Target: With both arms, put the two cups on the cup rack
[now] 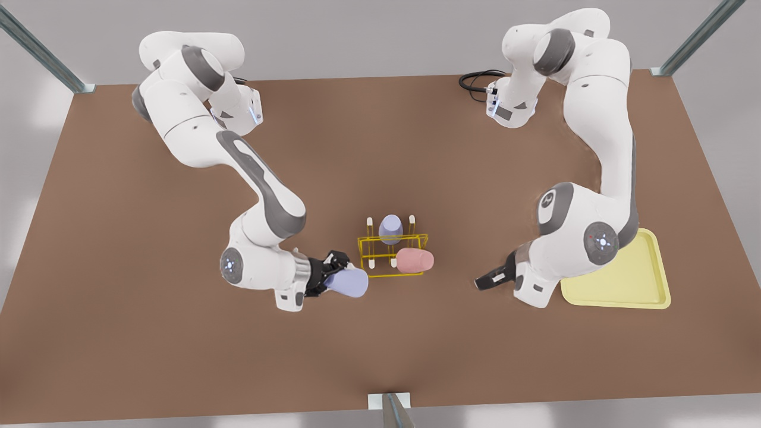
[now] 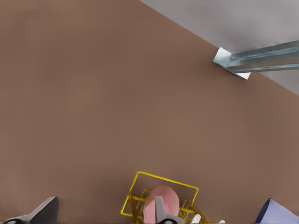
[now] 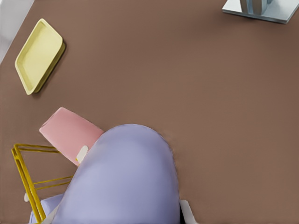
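R claw (image 1: 334, 268): clamped on the held lavender cup (image 1: 352, 283), low over the bench (image 1: 178, 333), front view's left of the rack.
Held cup axis: lying flat-ish, approx 10-to-4 in front view, free end twd the rack. Fills my R wrist view (image 3: 126, 182).
Cup rack (image 1: 374, 239): at approx 2 o'clock from R claw, just beside the cup's free end.
Rack load: racked lavender cup (image 1: 390, 227) at 12 side; pink cup (image 1: 414, 260) tipped sideways at the 4 o'clock corner. Can't tell if it's fully seated.
Free pegs: I judge the 8 o'clock corner nearest my held cup.
L claw (image 1: 489, 278): spread wide, nothing in it, fingers (image 2: 44, 212) well apart; waits at 3 o'clock of the rack, near the tray (image 1: 630, 285).
Nearer arm: R, by far.
Next, my guess: the cup needs tipping so its axis lines up w/ a peg, then a short move twd 2 o'clock.
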Action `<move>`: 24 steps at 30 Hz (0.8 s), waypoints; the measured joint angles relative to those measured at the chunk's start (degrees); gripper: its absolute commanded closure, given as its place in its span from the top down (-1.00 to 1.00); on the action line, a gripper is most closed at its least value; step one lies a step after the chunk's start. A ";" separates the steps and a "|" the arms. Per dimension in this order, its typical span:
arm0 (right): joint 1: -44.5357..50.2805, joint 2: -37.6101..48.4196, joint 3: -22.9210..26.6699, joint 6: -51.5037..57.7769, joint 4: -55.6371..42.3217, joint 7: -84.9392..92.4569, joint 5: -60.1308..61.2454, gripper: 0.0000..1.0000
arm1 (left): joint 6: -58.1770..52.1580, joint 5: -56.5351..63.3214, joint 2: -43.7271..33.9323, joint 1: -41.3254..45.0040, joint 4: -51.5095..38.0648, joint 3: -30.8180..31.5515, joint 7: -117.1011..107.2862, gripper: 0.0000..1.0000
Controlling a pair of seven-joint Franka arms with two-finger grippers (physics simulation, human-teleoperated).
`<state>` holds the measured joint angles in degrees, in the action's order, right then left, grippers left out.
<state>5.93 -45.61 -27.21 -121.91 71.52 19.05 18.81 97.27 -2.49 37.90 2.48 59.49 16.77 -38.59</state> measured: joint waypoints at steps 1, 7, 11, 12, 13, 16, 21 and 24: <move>0.39 0.00 0.00 -0.07 0.03 -0.82 0.06 0.61 | -4.12 2.88 -1.54 -1.67 -0.89 -0.07 1.63 1.00; 0.83 0.00 0.00 0.04 0.38 -4.90 0.16 0.61 | -10.53 4.06 -22.55 4.41 25.80 -16.18 13.97 1.00; 1.70 -0.14 0.00 0.12 1.15 -6.94 0.10 0.61 | -12.81 2.85 -22.29 4.70 26.43 -16.67 20.24 1.00; 1.92 -0.37 0.00 0.13 1.26 -7.38 0.03 0.61 | -13.18 2.69 -22.13 4.79 26.46 -16.67 21.60 1.00; 2.04 -0.49 0.01 0.13 1.33 -7.79 -0.04 0.61 | -13.35 2.57 -21.83 4.74 26.51 -16.68 22.89 1.00; 2.21 -0.69 0.06 0.14 1.71 -8.88 -0.20 0.61 | -13.44 2.36 -21.25 4.68 26.54 -16.69 26.33 1.00; 3.04 -1.78 0.07 -0.02 1.55 -10.37 -0.23 0.63 | -13.36 2.23 -21.08 4.99 26.51 -16.68 30.86 1.00; 3.67 -2.42 0.03 -0.22 1.03 -11.19 -0.18 1.00 | -13.34 2.18 -21.06 5.02 26.52 -16.58 33.03 1.00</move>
<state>9.60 -48.03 -27.18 -122.14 72.55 7.87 18.63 83.93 -0.31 16.85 7.49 86.01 0.19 -5.56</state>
